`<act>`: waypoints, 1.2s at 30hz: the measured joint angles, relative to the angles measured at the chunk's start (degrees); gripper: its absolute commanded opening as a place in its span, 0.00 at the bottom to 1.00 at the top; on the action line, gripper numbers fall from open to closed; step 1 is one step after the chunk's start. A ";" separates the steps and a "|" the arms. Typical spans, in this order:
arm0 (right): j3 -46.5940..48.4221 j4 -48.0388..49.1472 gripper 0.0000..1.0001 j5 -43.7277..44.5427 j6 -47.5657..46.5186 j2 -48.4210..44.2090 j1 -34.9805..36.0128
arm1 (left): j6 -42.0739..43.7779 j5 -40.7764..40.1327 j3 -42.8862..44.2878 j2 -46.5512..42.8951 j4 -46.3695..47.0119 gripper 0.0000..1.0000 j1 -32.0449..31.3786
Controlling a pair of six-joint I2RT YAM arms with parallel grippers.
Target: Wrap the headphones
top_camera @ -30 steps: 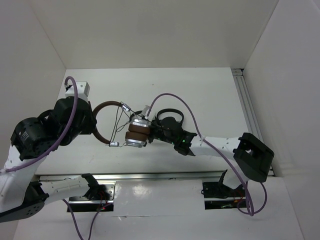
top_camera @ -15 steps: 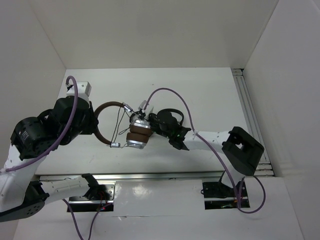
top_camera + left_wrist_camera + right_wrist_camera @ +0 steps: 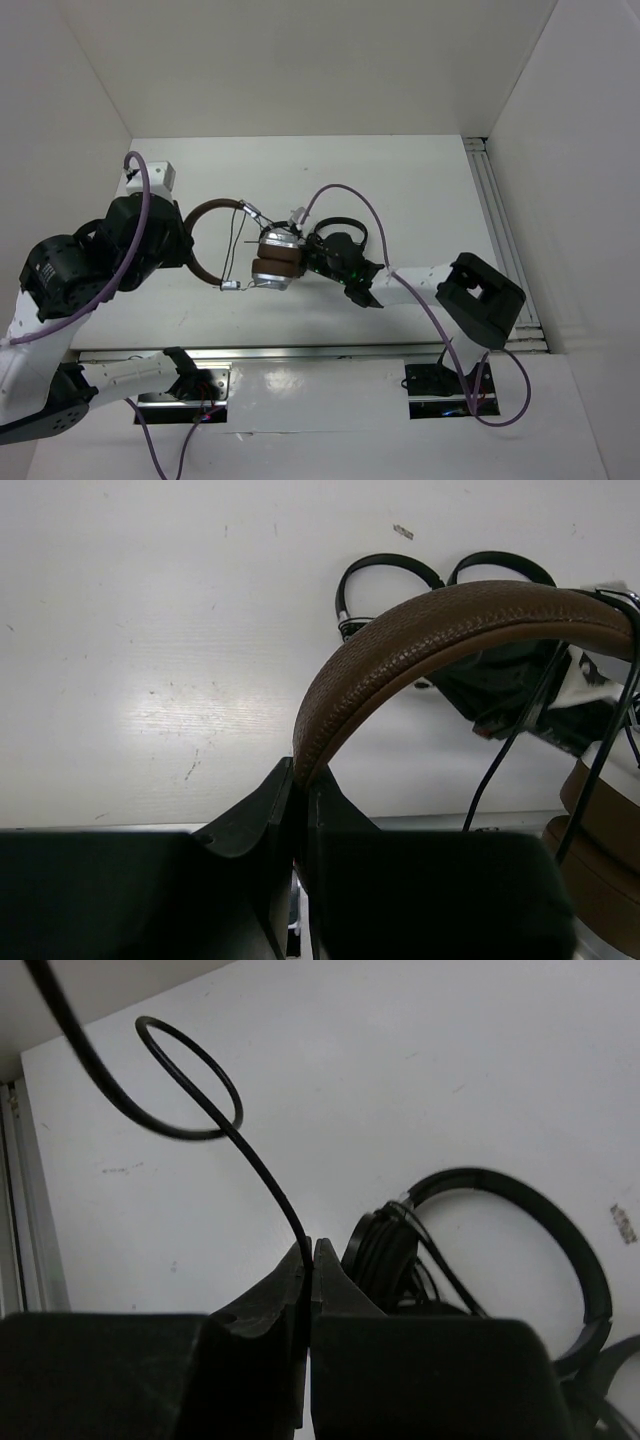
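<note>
The headphones hang above the table, their brown headband (image 3: pixel 200 212) on the left and the silver cups with brown pads (image 3: pixel 276 262) on the right. My left gripper (image 3: pixel 301 776) is shut on the headband (image 3: pixel 430 628), which arches up and to the right from the jaws. In the top view the left gripper (image 3: pixel 188 252) sits at the middle of the band's left side. My right gripper (image 3: pixel 311 1250) is shut on the thin dark cable (image 3: pixel 264 1174), which rises from the jaws and curls into a loop. The right gripper (image 3: pixel 312 252) is just right of the cups.
Smaller black headphones (image 3: pixel 341 228) lie on the table behind the right gripper, also showing as black headphones (image 3: pixel 530 1198) and black headphones (image 3: pixel 392 564). A small white box (image 3: pixel 160 178) sits on the left arm's wrist. A metal rail (image 3: pixel 497 225) runs along the right wall.
The right gripper was open and has shut on the cable. The right arm has shifted slightly beside the cups. The left gripper has kept its hold on the headband.
</note>
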 measured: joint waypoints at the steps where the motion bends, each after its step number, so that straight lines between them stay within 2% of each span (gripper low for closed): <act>1: -2.03 1.25 0.00 0.37 0.52 -0.50 0.17 | -0.85 -0.76 0.00 -0.04 0.00 0.00 0.00; 5: -9.27 4.44 0.00 2.19 2.23 -2.32 2.95 | -4.46 -3.80 0.37 -0.37 0.22 0.00 0.33; 8: -12.96 5.53 0.00 4.76 2.45 -4.00 7.93 | -6.84 -6.23 3.04 0.57 0.42 0.00 1.44; 13: -14.32 5.73 0.00 11.63 2.45 -5.38 16.98 | -8.94 -7.98 7.21 4.13 3.23 0.00 4.63; 18: -14.01 4.42 0.00 22.56 1.77 -5.53 24.94 | -9.40 -6.25 7.15 8.74 6.40 0.00 9.38; 23: -10.56 -0.68 0.00 33.33 0.11 -5.62 31.82 | -10.21 -2.51 2.16 13.14 10.62 0.00 15.72; 30: -2.47 -9.97 0.00 40.46 -2.75 -8.72 39.60 | -9.73 2.05 -7.69 14.03 15.80 0.00 27.47; 36: 1.51 -17.55 0.00 44.78 -5.95 -14.45 43.80 | -6.49 3.06 -17.66 14.05 19.56 0.00 32.06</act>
